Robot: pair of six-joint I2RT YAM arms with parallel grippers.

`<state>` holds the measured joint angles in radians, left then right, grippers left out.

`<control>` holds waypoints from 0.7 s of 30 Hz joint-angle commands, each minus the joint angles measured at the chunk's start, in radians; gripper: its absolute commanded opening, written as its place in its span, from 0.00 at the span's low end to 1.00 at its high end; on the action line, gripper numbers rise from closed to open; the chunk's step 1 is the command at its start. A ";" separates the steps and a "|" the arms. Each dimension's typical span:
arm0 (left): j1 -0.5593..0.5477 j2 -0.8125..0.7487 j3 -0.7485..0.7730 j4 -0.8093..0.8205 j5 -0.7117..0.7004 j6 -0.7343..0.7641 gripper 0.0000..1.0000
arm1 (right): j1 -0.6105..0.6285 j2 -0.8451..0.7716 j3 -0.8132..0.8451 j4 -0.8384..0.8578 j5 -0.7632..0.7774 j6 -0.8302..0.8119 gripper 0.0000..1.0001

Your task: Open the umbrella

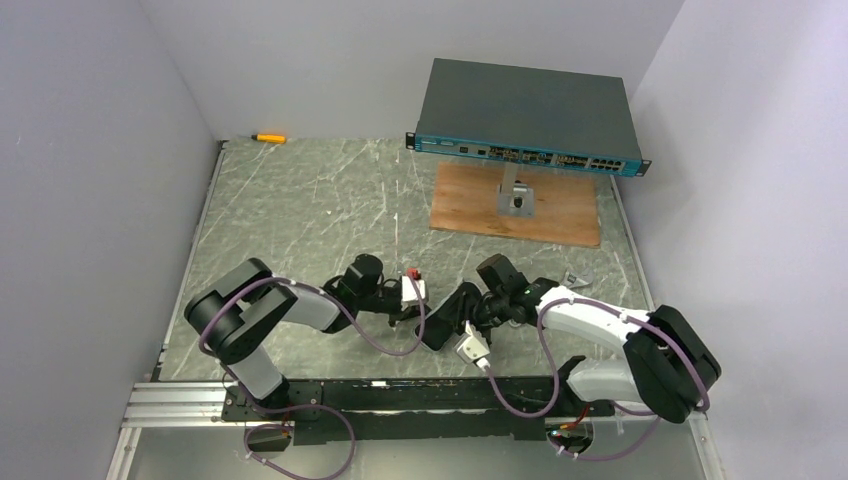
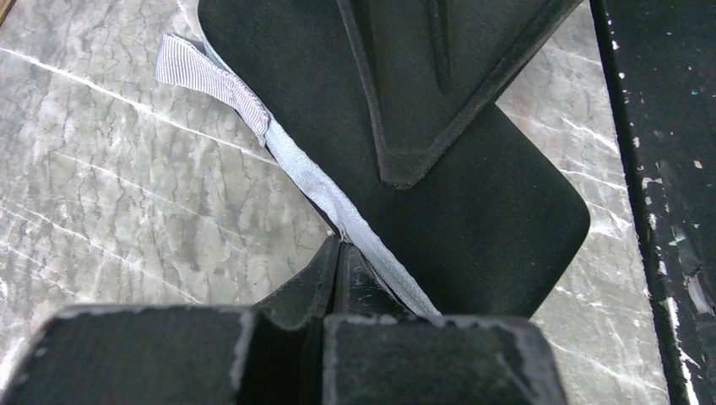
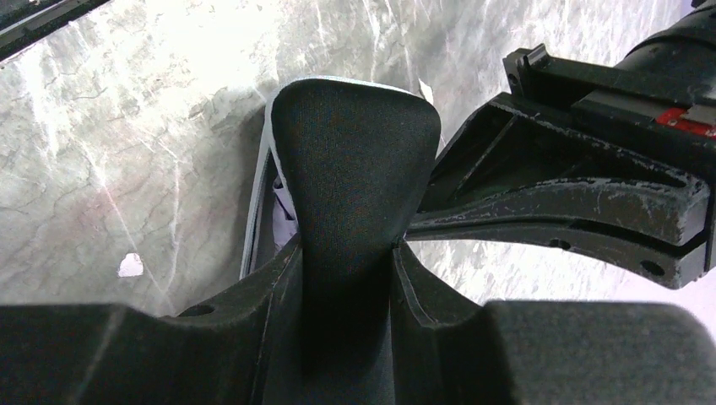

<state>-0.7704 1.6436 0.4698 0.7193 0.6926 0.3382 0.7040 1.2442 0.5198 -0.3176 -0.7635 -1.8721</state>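
One umbrella (image 1: 447,322), folded, black side out, sits at the near middle of the table (image 1: 300,200). Its long axis slants from far-right to near-left, and the handle can't be made out. The right gripper (image 3: 346,246) clamps the black bundle, jaws part-way apart, fabric bulging past the tips. The left gripper (image 2: 338,253) is fully closed, tips right at the bundle's pale edge; whether it pinches cloth, I can't tell. Two arms, both folded low, elbows out, wrists meeting nose to nose. Behind: one grey box (image 1: 525,110), one wooden board (image 1: 470,205), one orange screwdriver (image 1: 268,137).
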 commanded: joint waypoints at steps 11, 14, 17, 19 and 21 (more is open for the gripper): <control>0.005 0.106 0.208 0.147 -0.106 -0.105 0.00 | 0.082 0.009 -0.003 -0.041 -0.196 -0.052 0.00; 0.008 0.104 0.223 0.152 -0.145 -0.112 0.00 | 0.081 -0.010 -0.021 -0.039 -0.198 -0.050 0.00; 0.020 0.105 0.253 0.151 -0.157 -0.134 0.00 | 0.081 -0.030 -0.041 -0.015 -0.200 -0.024 0.00; 0.021 0.111 0.269 0.145 -0.158 -0.141 0.00 | 0.081 -0.033 -0.047 -0.003 -0.198 -0.018 0.00; 0.019 0.120 0.292 0.143 -0.151 -0.147 0.00 | 0.081 -0.032 -0.050 0.009 -0.199 -0.015 0.00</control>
<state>-0.7643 1.7515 0.6250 0.6605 0.6765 0.1997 0.7082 1.2098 0.4976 -0.3042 -0.7334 -1.8359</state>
